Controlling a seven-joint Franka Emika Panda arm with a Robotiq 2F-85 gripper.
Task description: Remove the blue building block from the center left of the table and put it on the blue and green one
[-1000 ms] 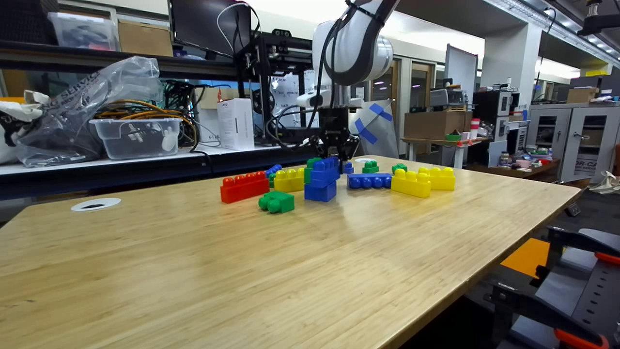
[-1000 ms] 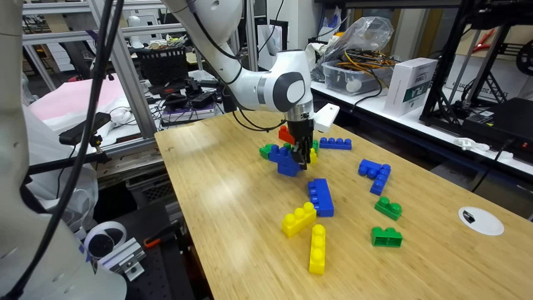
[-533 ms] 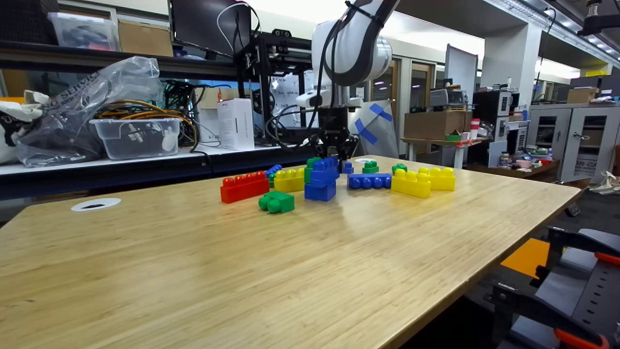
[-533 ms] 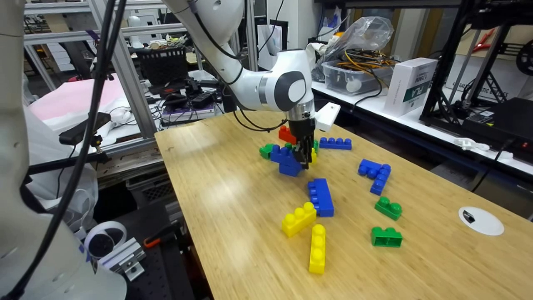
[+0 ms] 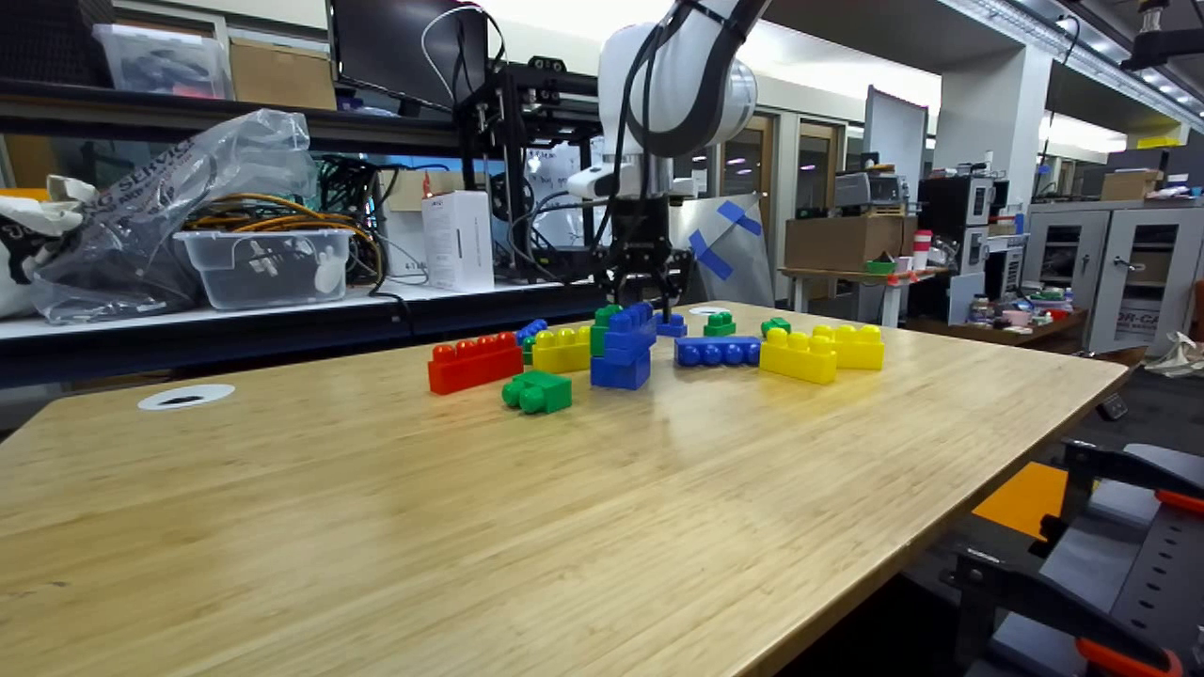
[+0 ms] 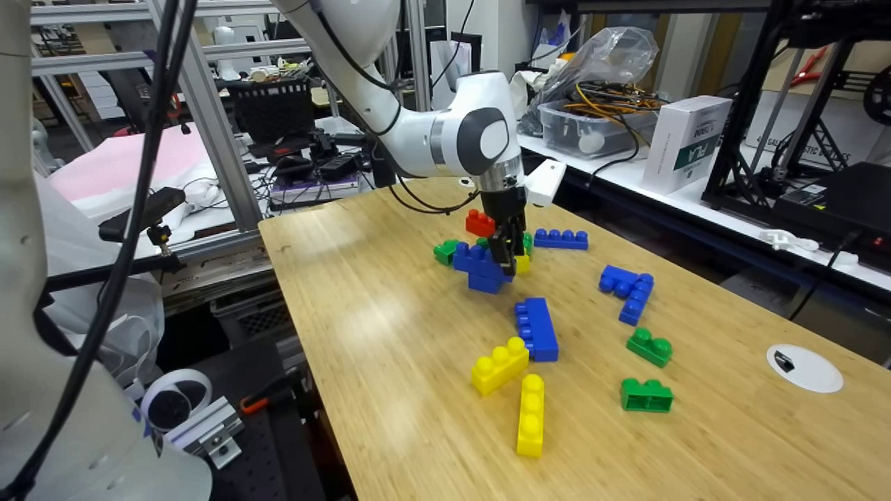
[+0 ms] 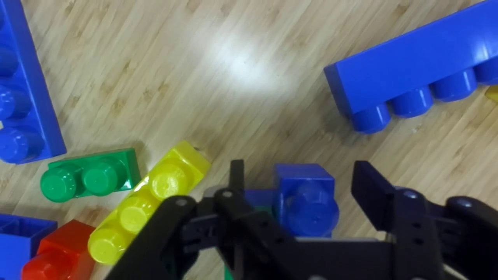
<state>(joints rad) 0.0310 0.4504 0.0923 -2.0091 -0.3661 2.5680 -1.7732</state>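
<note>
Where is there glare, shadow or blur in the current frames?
Wrist view: white glare spot on the table, soft shadow beside the green brick, gripper dark and slightly soft; an exterior view: background washed out white beside the arm; both exterior views: pale sheen on the table.

Gripper: points down in an exterior view, hiding part of the blue building block.
Blue building block: studs up on the blue and green stack, whose blue part shows beneath.
Red brick: beyond the stack.
Long blue brick: on its side, just beside 1 of 2 yellow bricks in the foreground.
4-stud blue brick: studs up, near the edge of the table.
Angled blue bricks: 2, apparently touching.
Green bricks: 2 between the yellow bricks and a white disc, 1 near the stack.
Arm: white, bent, black cables along it.
</note>
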